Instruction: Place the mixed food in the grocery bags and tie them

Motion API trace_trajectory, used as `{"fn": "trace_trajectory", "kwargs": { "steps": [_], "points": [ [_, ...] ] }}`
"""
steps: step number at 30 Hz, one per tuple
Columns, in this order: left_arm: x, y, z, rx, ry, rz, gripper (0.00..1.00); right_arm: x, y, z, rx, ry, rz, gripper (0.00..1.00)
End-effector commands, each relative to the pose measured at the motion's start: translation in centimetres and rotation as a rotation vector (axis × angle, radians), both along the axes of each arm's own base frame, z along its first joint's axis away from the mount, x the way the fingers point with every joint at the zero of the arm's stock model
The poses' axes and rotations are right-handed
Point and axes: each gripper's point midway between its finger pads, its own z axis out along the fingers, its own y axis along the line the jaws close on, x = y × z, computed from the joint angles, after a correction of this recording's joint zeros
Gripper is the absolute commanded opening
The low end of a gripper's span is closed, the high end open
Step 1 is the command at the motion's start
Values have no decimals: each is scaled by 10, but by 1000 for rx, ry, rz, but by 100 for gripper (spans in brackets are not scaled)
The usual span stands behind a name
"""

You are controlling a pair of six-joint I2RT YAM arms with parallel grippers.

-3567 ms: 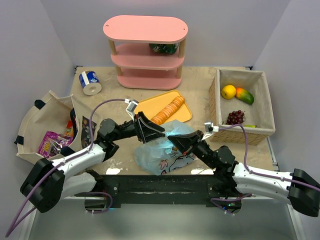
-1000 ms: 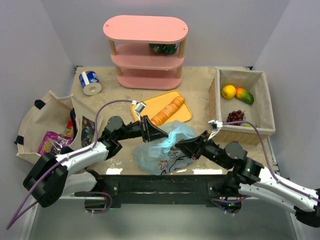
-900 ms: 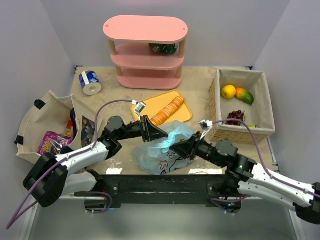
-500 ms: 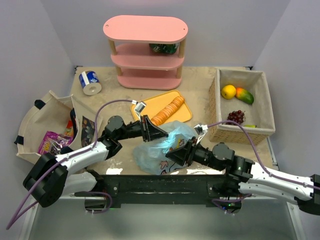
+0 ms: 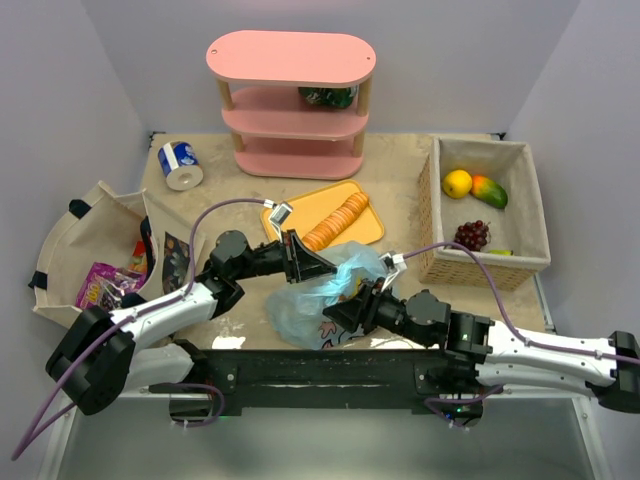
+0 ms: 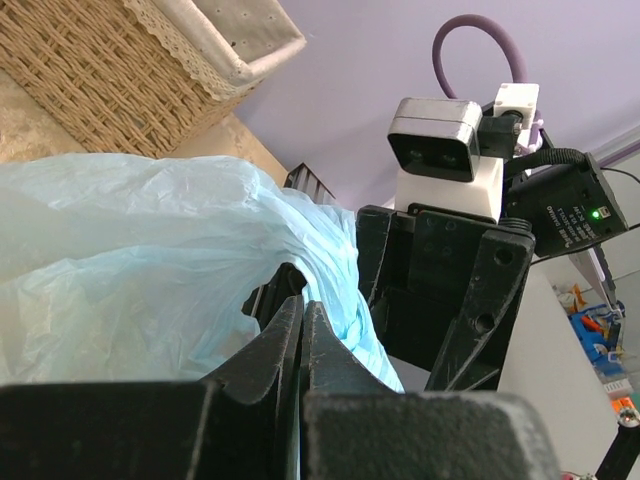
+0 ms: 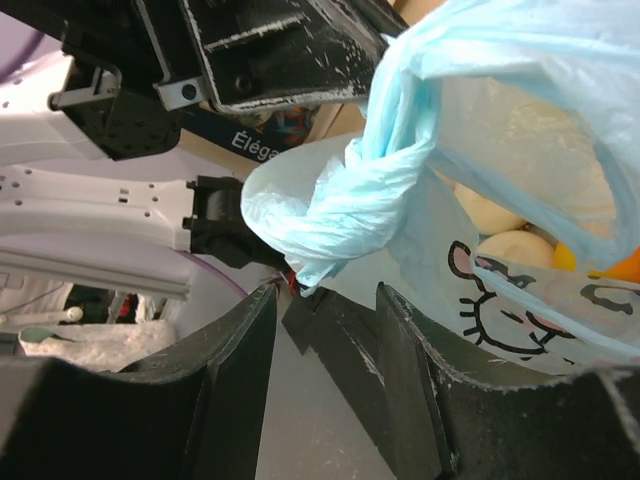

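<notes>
A light-blue grocery bag (image 5: 315,305) with cartoon prints lies near the table's front edge. My left gripper (image 5: 322,270) is shut on its upper plastic, and in the left wrist view the fingertips (image 6: 300,308) pinch the blue film. A twisted handle (image 7: 345,200) of the bag hangs just above my right gripper (image 7: 325,300), which is open with nothing between its fingers. That gripper (image 5: 340,312) is held high above the table at the bag's near right side. Pale round food (image 7: 500,230) shows through the bag. A purple snack packet (image 5: 100,285) lies in the cloth tote.
An orange tray (image 5: 290,212) with the sliced loaf sits behind the bag. The wicker basket (image 5: 530,200) at right holds fruit. A pink shelf (image 5: 292,60) stands at the back, a blue-and-white can (image 5: 181,165) at back left, a cream tote (image 5: 70,240) at left.
My right gripper has slid left and nearer along the bag's front, and its jaws have spread wider. The left arm has stayed in place, still holding the bag.
</notes>
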Motion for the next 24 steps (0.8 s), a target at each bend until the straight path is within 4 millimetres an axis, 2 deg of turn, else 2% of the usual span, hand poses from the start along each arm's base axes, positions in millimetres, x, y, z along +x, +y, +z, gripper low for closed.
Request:
{"fn": "trace_trajectory", "kwargs": {
  "steps": [1,9,14,15,17,18,19,24],
  "points": [
    [2,-2,24,-37,-85,6,0,13,4,29,114,-18,-83,49],
    [2,-1,24,-35,-90,6,0,22,13,24,104,-5,-131,49],
    [1,-1,24,-33,-93,4,0,23,6,24,114,-2,-158,26],
    [1,-1,24,-33,-95,2,0,23,4,23,114,0,-162,19],
    [1,-1,25,-33,-98,4,0,23,-1,21,116,4,-170,13],
    [0,-1,25,-35,-97,1,0,22,-3,20,114,6,-171,5],
    [1,-1,26,-35,-100,4,0,22,-5,16,99,9,-174,1],
    [16,7,35,-42,-121,55,0,21,-16,6,39,26,-189,0]
  ]
}}
